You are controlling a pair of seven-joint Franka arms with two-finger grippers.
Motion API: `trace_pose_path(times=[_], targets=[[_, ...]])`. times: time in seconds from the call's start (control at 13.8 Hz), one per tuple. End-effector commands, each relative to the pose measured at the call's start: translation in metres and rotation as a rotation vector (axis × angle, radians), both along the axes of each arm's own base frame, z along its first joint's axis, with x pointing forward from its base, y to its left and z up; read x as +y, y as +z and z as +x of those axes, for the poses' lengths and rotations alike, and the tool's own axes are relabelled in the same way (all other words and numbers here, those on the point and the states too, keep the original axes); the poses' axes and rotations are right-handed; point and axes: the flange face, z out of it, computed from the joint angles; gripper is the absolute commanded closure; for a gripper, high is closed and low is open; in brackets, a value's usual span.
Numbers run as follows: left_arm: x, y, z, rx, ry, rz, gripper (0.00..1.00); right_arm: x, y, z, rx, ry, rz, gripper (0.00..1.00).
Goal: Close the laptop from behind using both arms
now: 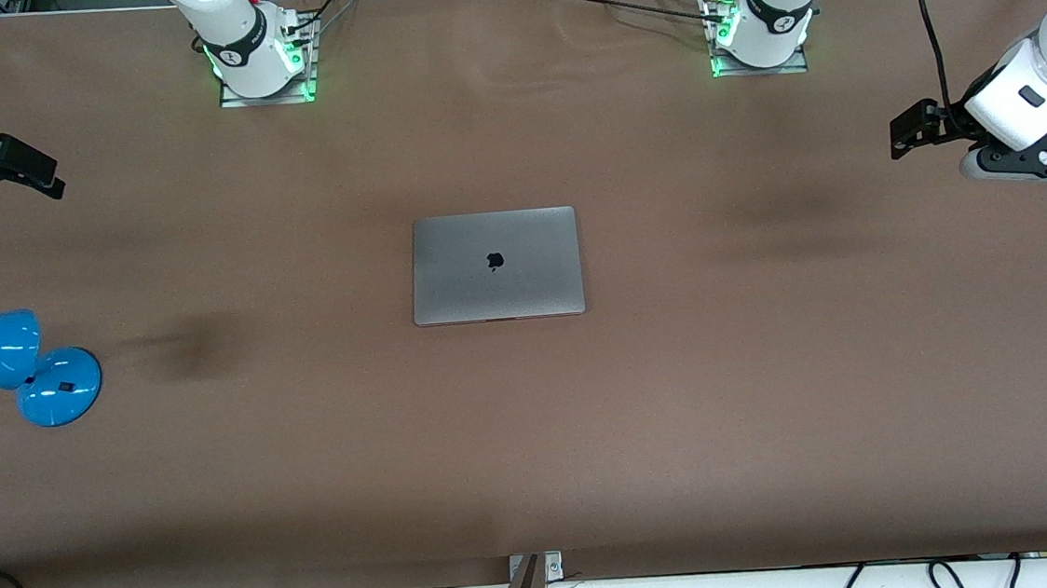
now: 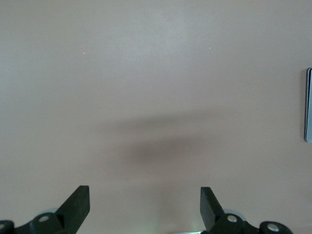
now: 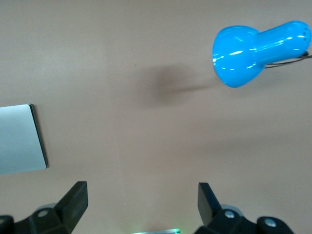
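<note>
Front view: the laptop [image 1: 495, 265] lies shut mid-table, between my raised grippers, left gripper [image 1: 910, 128] and right gripper [image 1: 28, 169], well apart from both. Left wrist: my fingers [image 2: 78, 202] are spread over bare table [image 2: 156, 73], the laptop's edge off to one side. Right wrist: fingers [image 3: 75, 200] spread, lamp [image 3: 253, 51] ahead.

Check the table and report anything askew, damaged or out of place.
Nothing stands out. The laptop lies shut, flat and square on the table. The blue lamp sits at the right arm's end. The left gripper and right gripper hang open over bare table.
</note>
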Motion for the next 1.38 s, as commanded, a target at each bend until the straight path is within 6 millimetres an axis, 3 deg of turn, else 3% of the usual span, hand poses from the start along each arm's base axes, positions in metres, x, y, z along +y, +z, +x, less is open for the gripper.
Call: trace_pose_path(times=[0.0,0.22,0.44,0.94,1.09,1.31], targets=[[0.007,0.020,-0.001,-0.021,-0.063,0.002,0.00,0.011,-0.004,0.010,-0.020,0.031,0.014,0.00],[-0.010,0.034,-0.002,-0.022,-0.088,0.018,0.00,0.010,-0.008,0.019,-0.025,0.023,0.018,0.00],[-0.019,0.032,-0.005,0.007,-0.090,0.020,0.00,0.012,-0.010,0.023,-0.028,0.019,0.041,0.00],[-0.020,0.027,-0.002,0.022,-0.097,0.026,0.00,0.009,-0.011,0.023,-0.027,0.009,0.054,0.00],[-0.006,0.043,-0.004,0.024,-0.080,0.030,0.00,0.005,-0.011,0.023,-0.024,-0.001,0.066,0.00],[-0.005,0.049,-0.002,0.011,-0.070,0.031,0.00,0.005,-0.012,0.023,-0.021,-0.001,0.066,0.00]])
